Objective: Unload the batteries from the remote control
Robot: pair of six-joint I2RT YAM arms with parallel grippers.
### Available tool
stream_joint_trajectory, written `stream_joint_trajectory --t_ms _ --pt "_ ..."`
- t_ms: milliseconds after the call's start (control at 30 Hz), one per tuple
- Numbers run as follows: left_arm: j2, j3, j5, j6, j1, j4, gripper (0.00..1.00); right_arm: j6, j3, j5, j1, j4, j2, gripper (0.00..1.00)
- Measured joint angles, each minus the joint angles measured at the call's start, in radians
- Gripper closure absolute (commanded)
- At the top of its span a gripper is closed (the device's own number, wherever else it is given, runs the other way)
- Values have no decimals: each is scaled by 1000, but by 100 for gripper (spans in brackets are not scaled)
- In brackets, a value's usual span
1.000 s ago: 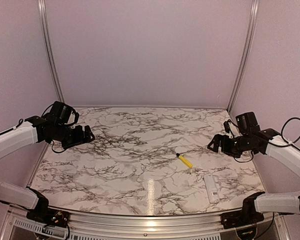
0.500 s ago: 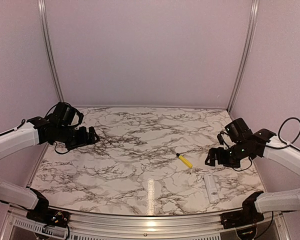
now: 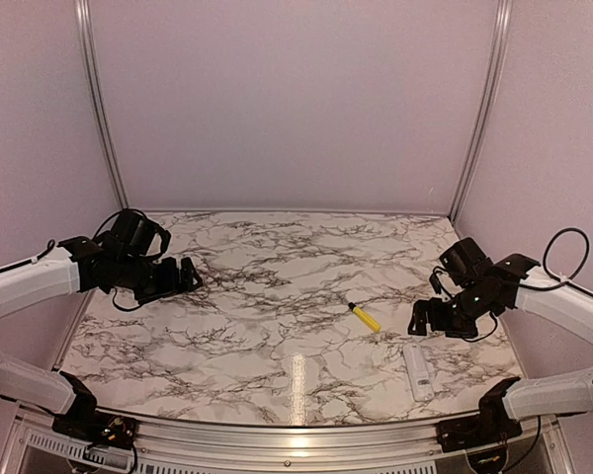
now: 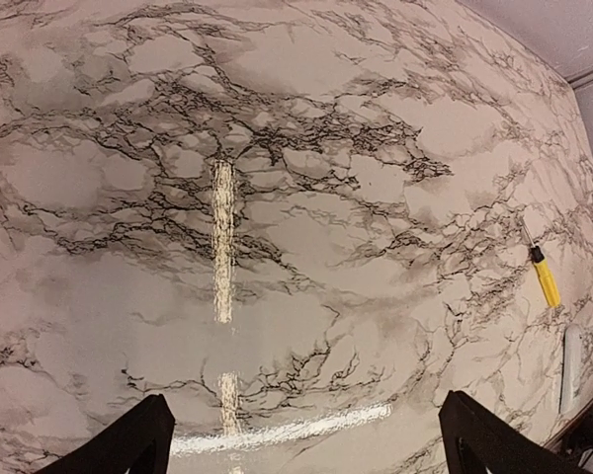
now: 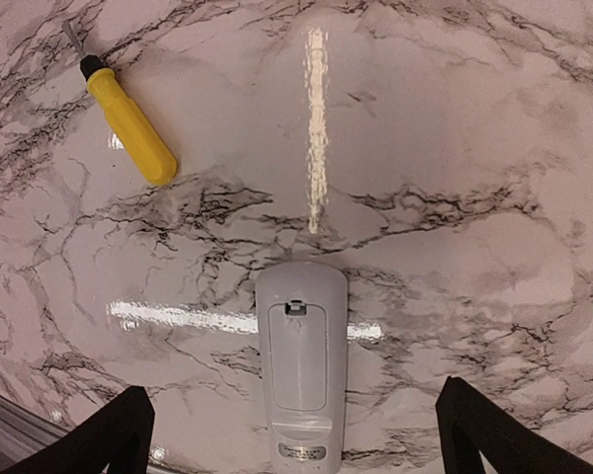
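The remote control lies flat on the marble table, near the front edge on my right side. In the right wrist view it faces back-up, with its battery cover closed, so I cannot see the batteries. The yellow-handled screwdriver lies on the table a little farther in and to the left, apart from the remote.

My right gripper hangs above the table just beyond the remote's far end. Its jaws are spread wide and grip nothing. In its own camera the two fingers frame the remote without touching it.

My left gripper is well away, over the left side of the table. It too is fully spread and empty, with only bare marble between its fingers.
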Motion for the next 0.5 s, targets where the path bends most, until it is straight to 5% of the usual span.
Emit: stream_joint_trajectory --t_ms 500 --pt "0 0 -13 -19 -28 14 1 30 -26 1 0 31 76 2"
